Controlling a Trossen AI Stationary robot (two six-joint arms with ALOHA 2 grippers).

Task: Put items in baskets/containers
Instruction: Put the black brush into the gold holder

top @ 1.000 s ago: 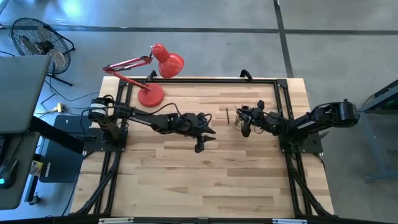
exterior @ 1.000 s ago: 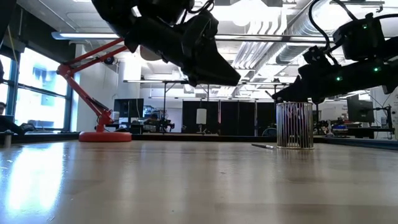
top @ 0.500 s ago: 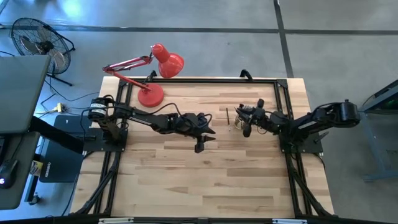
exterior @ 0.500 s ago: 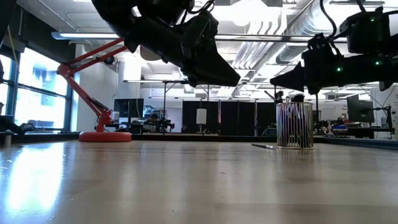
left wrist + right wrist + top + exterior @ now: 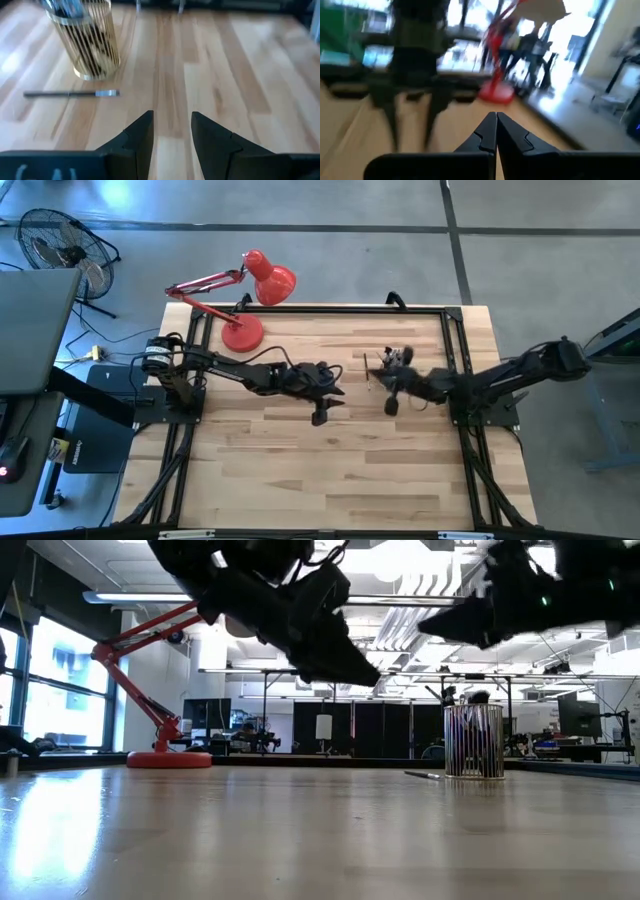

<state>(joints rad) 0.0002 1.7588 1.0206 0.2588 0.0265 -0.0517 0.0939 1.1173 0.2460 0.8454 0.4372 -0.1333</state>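
A small clear cup with gold vertical stripes (image 5: 93,45) stands upright on the wooden table, right of centre (image 5: 401,357); dark brush tips show above its rim (image 5: 478,698). One slim dark brush with a silvery ferrule (image 5: 70,93) lies flat on the table beside the cup (image 5: 366,367). My left gripper (image 5: 172,131) hovers open above the table's middle (image 5: 338,388), pointing at the cup and the brush. My right gripper (image 5: 496,129) is shut on nothing, raised above the table just near of the cup (image 5: 382,383), pointing toward the left arm.
A red desk lamp (image 5: 243,330) stands on its round base at the far left of the table. A black frame (image 5: 420,309) runs along the table's far and side edges. Bare wood spreads over the near half of the table.
My right gripper has lifted up and away from the cup, swinging toward the table's near edge, but the cup is still partly hidden from above. The cup and the lying brush stay where they were.
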